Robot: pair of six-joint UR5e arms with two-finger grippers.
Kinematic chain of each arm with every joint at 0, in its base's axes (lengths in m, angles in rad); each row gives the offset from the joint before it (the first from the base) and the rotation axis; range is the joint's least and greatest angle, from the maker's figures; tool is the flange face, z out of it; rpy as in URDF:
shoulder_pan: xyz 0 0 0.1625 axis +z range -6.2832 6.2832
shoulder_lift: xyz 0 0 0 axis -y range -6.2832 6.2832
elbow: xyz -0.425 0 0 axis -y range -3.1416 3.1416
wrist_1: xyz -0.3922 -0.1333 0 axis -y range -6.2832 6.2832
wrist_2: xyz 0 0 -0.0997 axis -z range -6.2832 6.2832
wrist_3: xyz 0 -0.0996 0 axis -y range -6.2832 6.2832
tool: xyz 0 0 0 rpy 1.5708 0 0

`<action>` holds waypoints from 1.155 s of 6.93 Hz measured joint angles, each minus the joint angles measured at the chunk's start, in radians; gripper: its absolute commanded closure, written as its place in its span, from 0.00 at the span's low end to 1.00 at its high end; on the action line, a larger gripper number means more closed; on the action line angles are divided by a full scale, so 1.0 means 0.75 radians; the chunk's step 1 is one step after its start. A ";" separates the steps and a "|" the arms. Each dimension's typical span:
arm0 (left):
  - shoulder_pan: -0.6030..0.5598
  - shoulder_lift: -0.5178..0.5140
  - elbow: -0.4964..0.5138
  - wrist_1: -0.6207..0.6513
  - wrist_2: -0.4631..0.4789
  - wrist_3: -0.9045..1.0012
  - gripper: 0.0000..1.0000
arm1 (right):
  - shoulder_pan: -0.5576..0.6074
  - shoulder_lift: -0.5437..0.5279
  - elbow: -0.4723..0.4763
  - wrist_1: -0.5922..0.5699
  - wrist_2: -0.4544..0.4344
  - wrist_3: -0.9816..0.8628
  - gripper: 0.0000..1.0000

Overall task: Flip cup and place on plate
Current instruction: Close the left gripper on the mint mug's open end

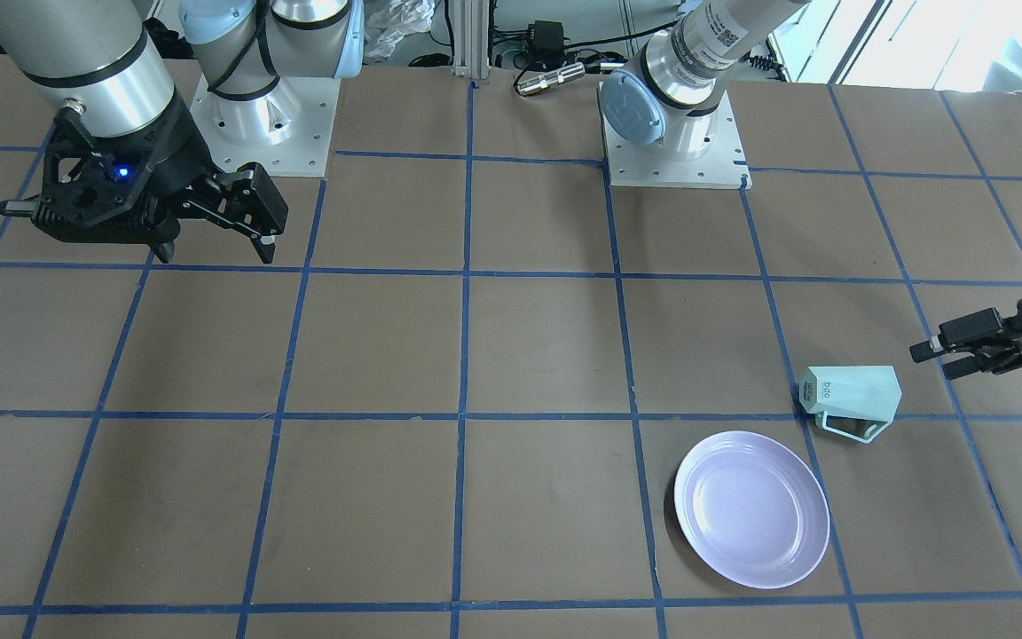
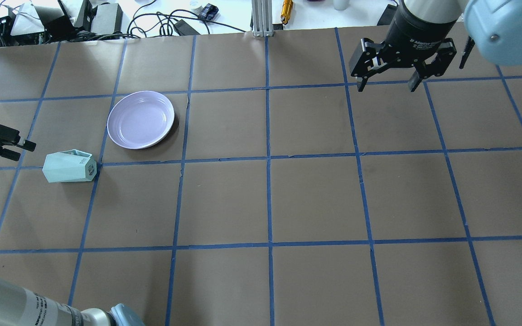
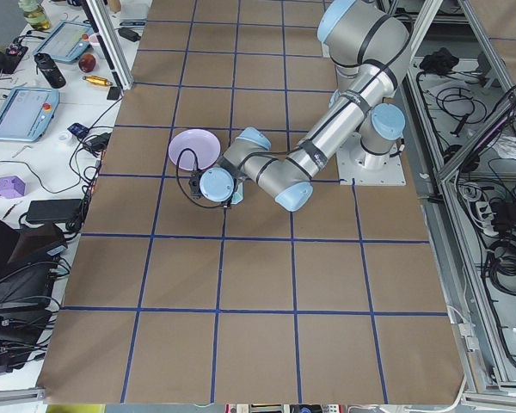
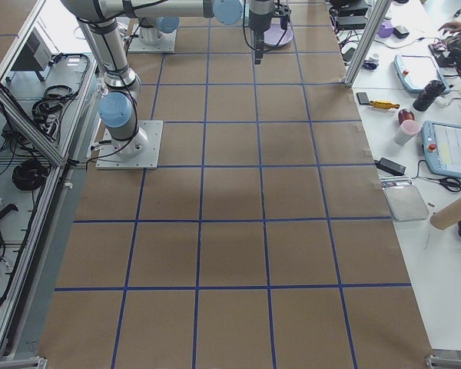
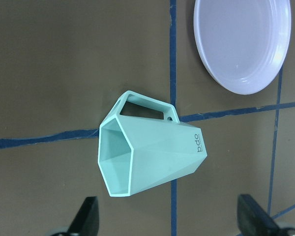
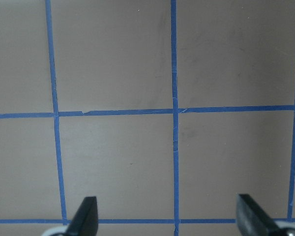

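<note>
One arm sits nearer: my left gripper [image 2: 24, 151], jaws spread, faces the cup [image 2: 69, 167], lying sideways near the desk's left edge, mouth toward it.

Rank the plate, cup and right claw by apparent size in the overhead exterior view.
1. Right claw: looks largest, but it hangs above the table, nearer the camera, so unsure.
2. Plate.
3. Cup.
</note>
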 measured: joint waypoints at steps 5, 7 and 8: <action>0.032 -0.158 0.005 -0.128 -0.144 0.097 0.00 | 0.000 0.000 0.000 0.000 0.000 0.000 0.00; 0.057 -0.208 0.058 -0.229 -0.146 0.184 0.00 | 0.000 0.000 0.000 0.000 0.000 0.000 0.00; 0.059 -0.236 0.108 -0.324 -0.147 0.234 0.00 | 0.000 0.000 0.000 0.000 0.000 0.000 0.00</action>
